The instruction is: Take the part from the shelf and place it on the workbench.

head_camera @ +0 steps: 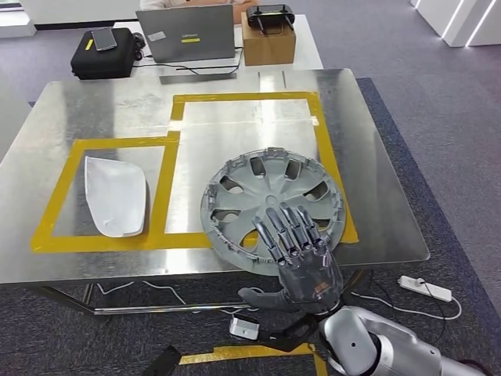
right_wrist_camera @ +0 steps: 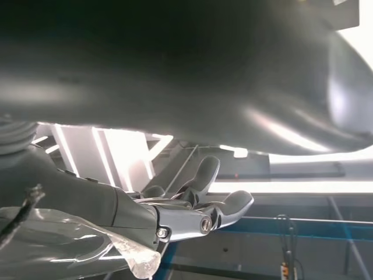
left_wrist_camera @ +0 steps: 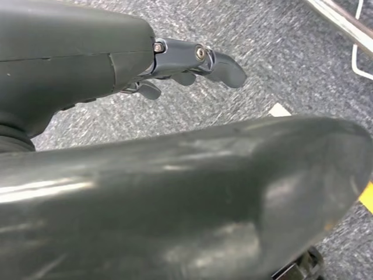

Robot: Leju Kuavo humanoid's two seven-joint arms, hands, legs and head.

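We see the hubcap (head_camera: 272, 205) lying flat on the workbench (head_camera: 366, 180), near edge overhanging slightly. Right hand (head_camera: 298, 254) rests on its near rim, fingers stretched out on top, thumb seemingly underneath. Left hand (left_wrist_camera: 193, 64) hangs over carpet, fingers loosely apart, holding nothing.

Our right arm (head_camera: 383, 345) enters the head view from about five o'clock, its silver forearm angling up toward eleven o'clock. Our right hand (head_camera: 298, 254) lies palm down, back of the hand facing the camera, its dark fingers (head_camera: 283, 227) stretched out straight and side by side, pointing toward twelve o'clock. The thumb (head_camera: 266, 296) sticks out toward nine o'clock, below the palm. In the left wrist view, our left hand (left_wrist_camera: 193, 61) hangs with its fingers extended and slightly apart, holding nothing.
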